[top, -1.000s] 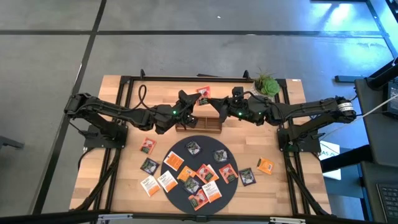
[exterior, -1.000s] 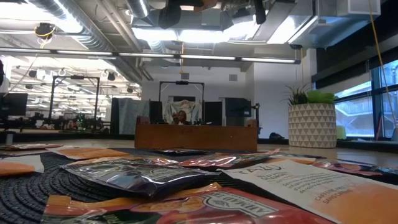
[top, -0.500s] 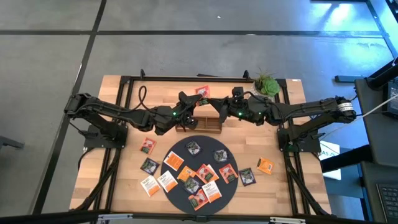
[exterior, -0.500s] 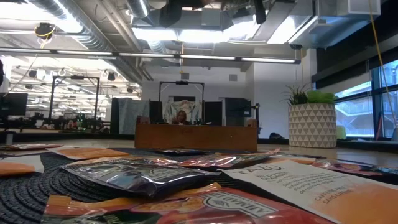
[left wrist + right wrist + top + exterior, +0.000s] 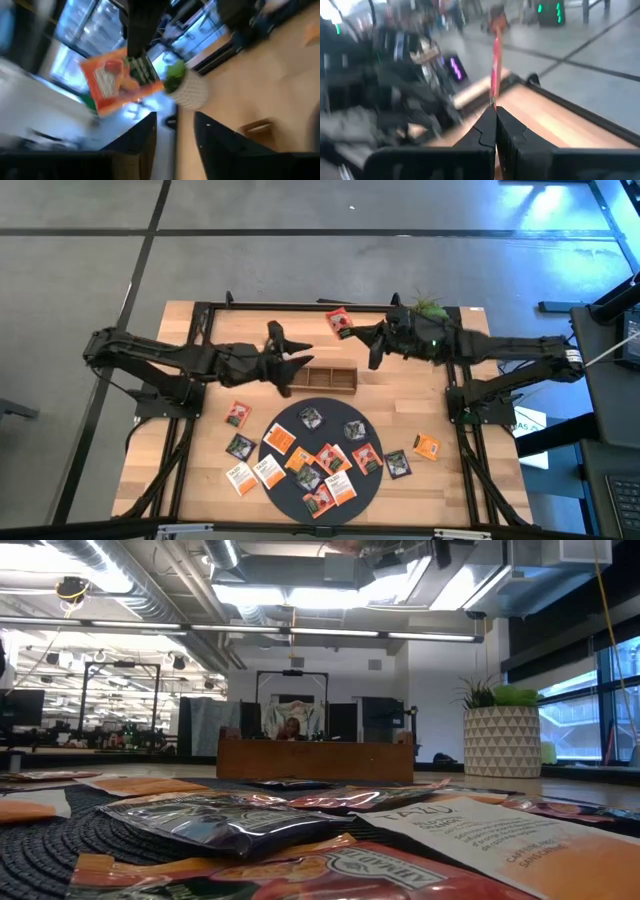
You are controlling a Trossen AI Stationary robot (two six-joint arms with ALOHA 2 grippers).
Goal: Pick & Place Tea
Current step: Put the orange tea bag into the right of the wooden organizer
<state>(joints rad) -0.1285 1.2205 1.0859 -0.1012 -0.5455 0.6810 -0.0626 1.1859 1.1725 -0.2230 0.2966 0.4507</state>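
At about 12 o'clock on the worktop [image 5: 200, 330], the right end effector [image 5: 352, 332] pinches a red tea sachet [image 5: 341, 321] by one edge, above the wooden tray [image 5: 330, 379]. The left end effector [image 5: 285, 357], fingers apart, holds nothing. With such a thin grip, the sachet could slip out and miss the tray.

A brown wooden tray [image 5: 325, 378] sits near the far middle of my light wooden table [image 5: 190, 470], just beyond the dark round mat [image 5: 290, 492]. A potted green plant [image 5: 428, 308] stands at the far corner; its white patterned pot [image 5: 501, 741] shows at table height. Grey floor [image 5: 90, 270] surrounds everything.
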